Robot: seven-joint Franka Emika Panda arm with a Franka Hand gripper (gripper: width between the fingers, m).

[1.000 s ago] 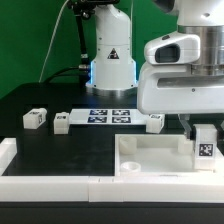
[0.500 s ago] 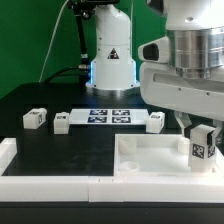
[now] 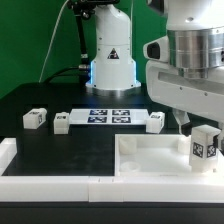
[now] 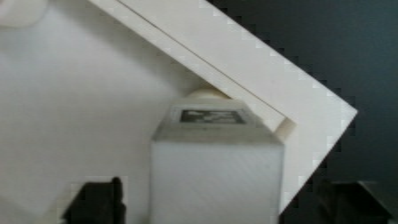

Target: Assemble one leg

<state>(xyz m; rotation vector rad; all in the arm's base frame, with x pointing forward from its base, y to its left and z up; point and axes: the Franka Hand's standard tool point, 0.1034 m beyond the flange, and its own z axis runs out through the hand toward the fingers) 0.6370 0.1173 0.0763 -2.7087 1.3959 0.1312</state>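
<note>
At tray's corner on exterior view's right: leg (image 3: 204, 144) stands upright on large white tray piece (image 3: 140, 160), rotated since a second ago, tag face now angled. Gripper (image 4: 210, 200) looks open, fingers (image 4: 100, 200) clear of leg, holding nothing; screwing-in likely underway. Leg: matte white plastic block, squared edges. Three spare legs (image 3: 35, 118) near marker board (image 3: 110, 115).

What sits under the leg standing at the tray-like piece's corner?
The leg stands upright on the white tray-like piece, at its corner on the exterior view's right. Whether a socket lies beneath it is hidden by the leg itself.
</note>
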